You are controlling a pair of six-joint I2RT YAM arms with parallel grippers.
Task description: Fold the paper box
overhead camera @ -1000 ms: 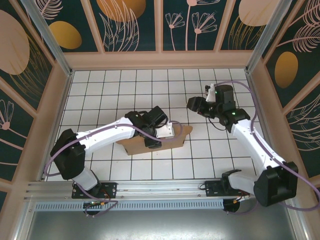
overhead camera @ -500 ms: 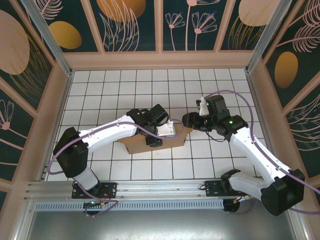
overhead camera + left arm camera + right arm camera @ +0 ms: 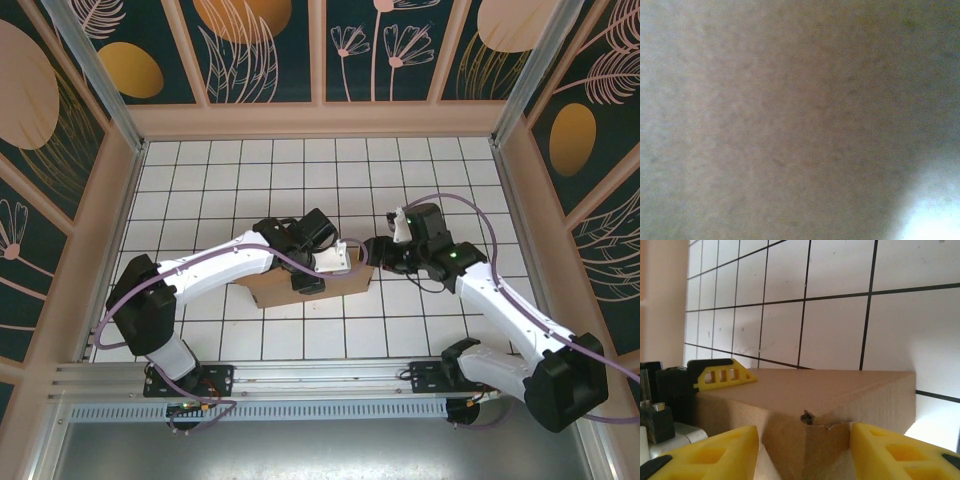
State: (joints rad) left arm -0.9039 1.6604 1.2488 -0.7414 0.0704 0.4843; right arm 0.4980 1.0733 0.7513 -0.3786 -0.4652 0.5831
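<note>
Top external: found box (image 3: 268, 291) near the middle of the tiled table (image 3: 230, 180), laid lengthwise left to right. Saw left gripper (image 3: 324, 268) down on its top, toward the right half, reached in from the near left corner. Saw right gripper (image 3: 372, 250) at the box's right end, touching or just beside it.

Right wrist: looked along the box (image 3: 805, 395) from that end and noted a small tear at the near corner. Saw right gripper (image 3: 805, 452) with yellow fingers (image 3: 710, 452) spread and the box end between them; could not tell whether either pad pressed the cardboard. Noted a yellow finger (image 3: 722, 376) of the left gripper lying on the far left top edge.

Left wrist: met box (image 3: 790, 120) as blurred brown cardboard hard against the lens, with a pale patch at lower right. Could not tell whether the left fingers pinched the box or merely rested on it.
</note>
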